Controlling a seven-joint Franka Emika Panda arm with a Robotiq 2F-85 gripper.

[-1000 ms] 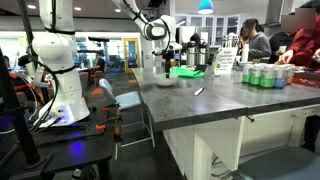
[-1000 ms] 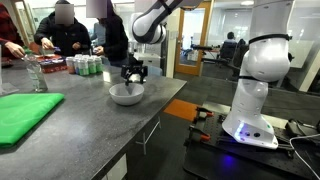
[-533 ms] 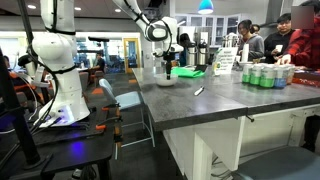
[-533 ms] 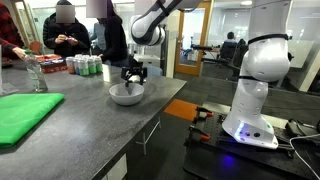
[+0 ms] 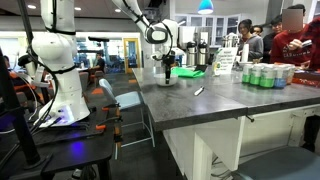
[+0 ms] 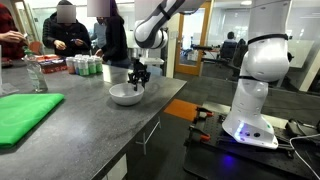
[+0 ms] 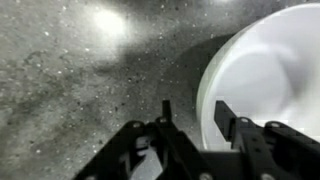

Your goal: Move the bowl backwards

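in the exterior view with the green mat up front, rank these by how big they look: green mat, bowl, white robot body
1. white robot body
2. green mat: nearest the camera and cut off by the frame edge, so this rank is unsure
3. bowl

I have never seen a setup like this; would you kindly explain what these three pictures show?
A robot arm with a two-fingered claw works over a grey counter. Two pictures come from cameras standing in the room; the third looks down from the wrist. On the counter lie a white bowl, a green sheet and cans. Nothing is held yet: the open claw hangs with one finger on each side of the bowl's rim.
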